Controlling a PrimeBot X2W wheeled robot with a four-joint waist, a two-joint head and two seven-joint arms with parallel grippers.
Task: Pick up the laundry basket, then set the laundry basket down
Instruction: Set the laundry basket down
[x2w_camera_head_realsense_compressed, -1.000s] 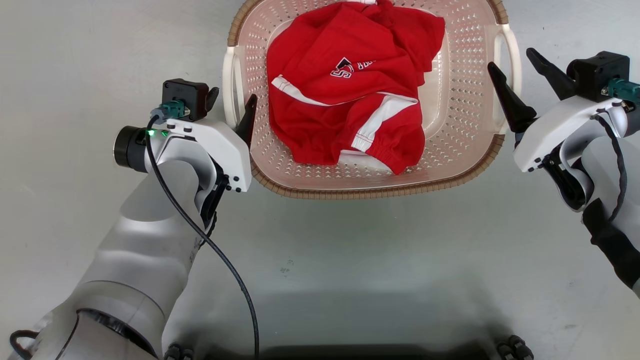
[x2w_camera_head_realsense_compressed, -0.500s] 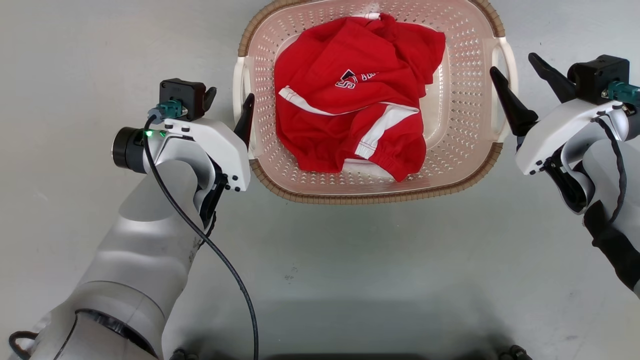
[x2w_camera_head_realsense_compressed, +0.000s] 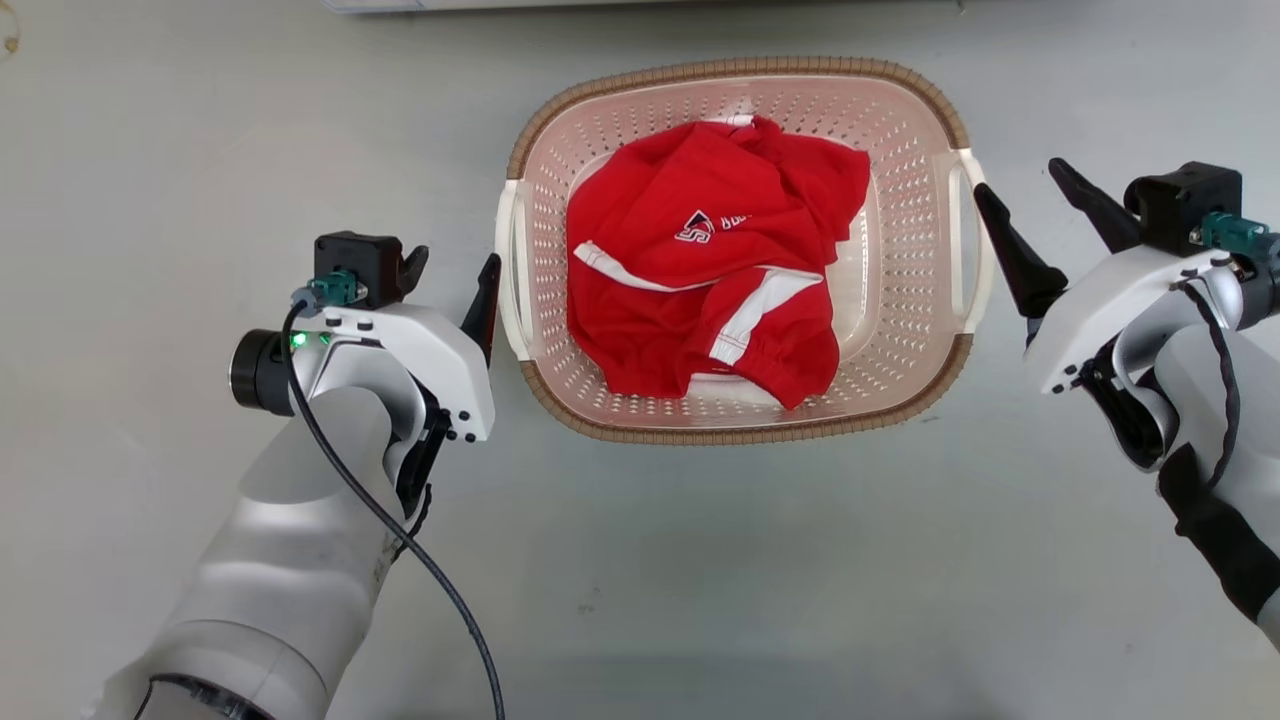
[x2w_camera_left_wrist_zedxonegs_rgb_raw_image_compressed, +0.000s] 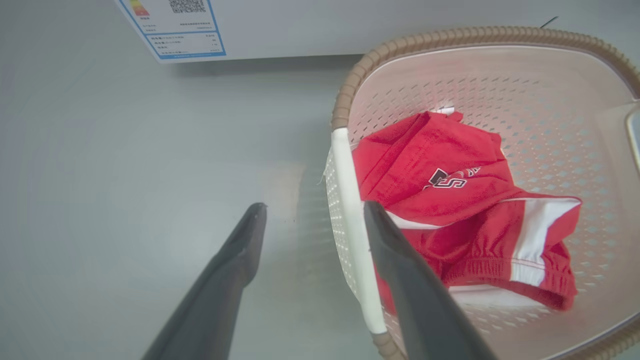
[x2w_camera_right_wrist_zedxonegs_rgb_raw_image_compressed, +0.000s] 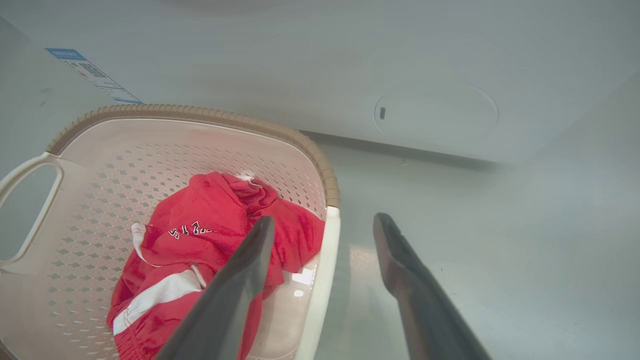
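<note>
The laundry basket (x2w_camera_head_realsense_compressed: 740, 68) stands on the grey floor, pale pink and perforated, with a brown rim and a white handle on each side. A red garment (x2w_camera_head_realsense_compressed: 700, 270) with white stripes lies inside it. My left gripper (x2w_camera_head_realsense_compressed: 452, 265) is open just outside the left handle (x2w_camera_head_realsense_compressed: 508, 250). In the left wrist view that handle (x2w_camera_left_wrist_zedxonegs_rgb_raw_image_compressed: 345, 200) lies in line between my left gripper's (x2w_camera_left_wrist_zedxonegs_rgb_raw_image_compressed: 314, 205) fingers, without visible contact. My right gripper (x2w_camera_head_realsense_compressed: 1018, 180) is open beside the right handle (x2w_camera_head_realsense_compressed: 970, 250). My right gripper (x2w_camera_right_wrist_zedxonegs_rgb_raw_image_compressed: 324, 219) likewise frames its handle (x2w_camera_right_wrist_zedxonegs_rgb_raw_image_compressed: 322, 260).
A white appliance (x2w_camera_left_wrist_zedxonegs_rgb_raw_image_compressed: 300, 20) with a blue-edged label (x2w_camera_left_wrist_zedxonegs_rgb_raw_image_compressed: 175, 25) stands on the floor just beyond the basket; its front (x2w_camera_right_wrist_zedxonegs_rgb_raw_image_compressed: 425, 75) also shows in the right wrist view. Grey floor (x2w_camera_head_realsense_compressed: 700, 560) lies open in front of the basket and at both sides.
The head camera has drawn back, so the basket sits lower and looks smaller. My inner fingers, earlier over the basket's sides, now stand at or outside the handles. Both grippers stay open.
</note>
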